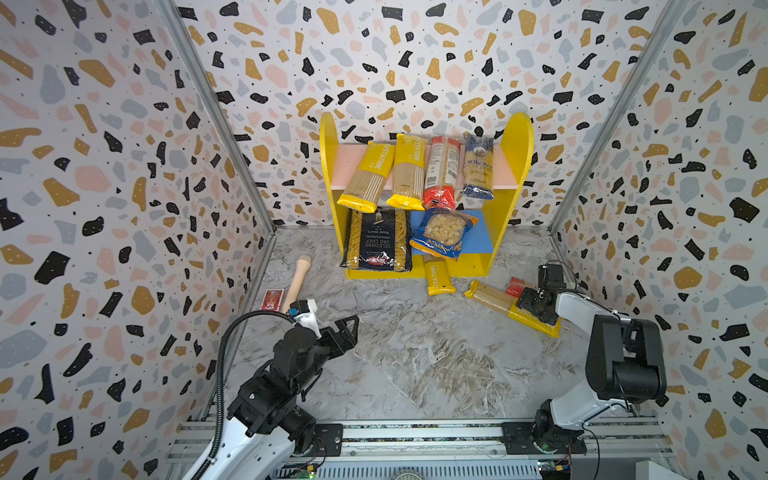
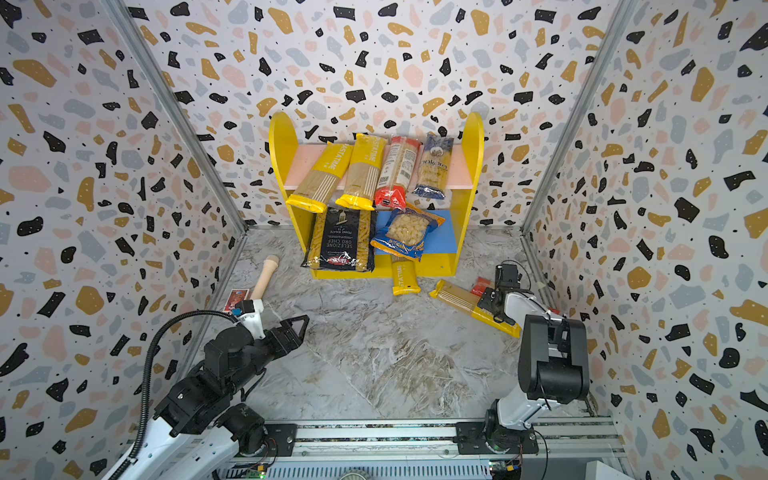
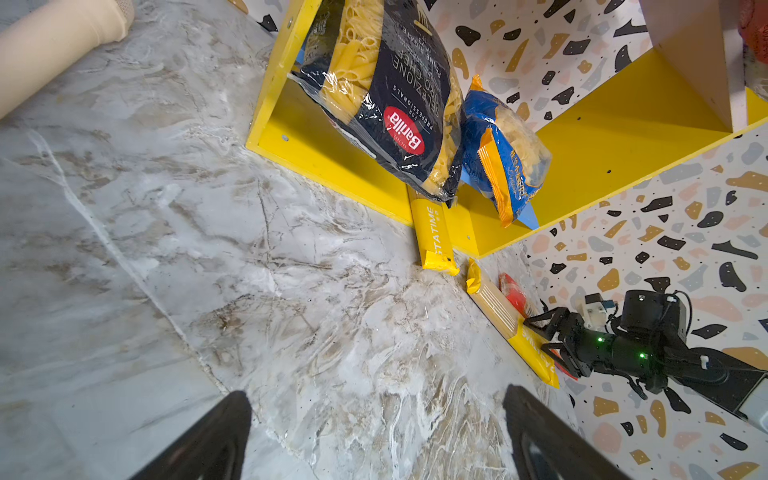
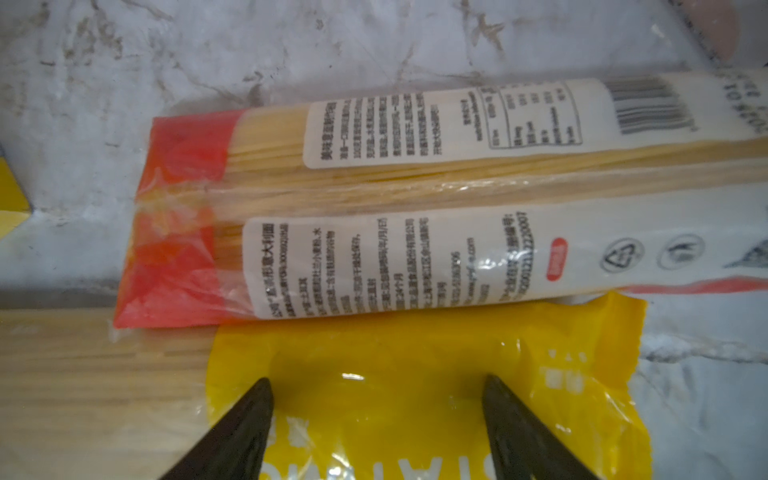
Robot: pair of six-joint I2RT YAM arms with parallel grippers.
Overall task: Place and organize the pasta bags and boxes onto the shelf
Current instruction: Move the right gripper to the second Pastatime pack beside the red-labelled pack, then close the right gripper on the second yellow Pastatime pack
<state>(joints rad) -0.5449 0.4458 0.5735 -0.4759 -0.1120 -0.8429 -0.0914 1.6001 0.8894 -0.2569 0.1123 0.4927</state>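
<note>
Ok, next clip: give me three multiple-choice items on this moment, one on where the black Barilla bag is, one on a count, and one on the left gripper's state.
1. Where is the black Barilla bag?
A. on the pink upper board
B. flat on the table near the right wall
C. on the lower tier of the shelf, left side

2. How many packs lie on the pink upper board?
A. four
B. two
C. six

3. The left gripper is:
A. shut on a yellow pack
B. open, holding nothing
C. shut on a blue bag

Key: 1 C, it stands below the pink board, against the left yellow side panel. 2 A, two yellow packs, one red-ended pack and one dark-blue pack lie there. 3 B, its fingers stand apart over bare table.
</note>
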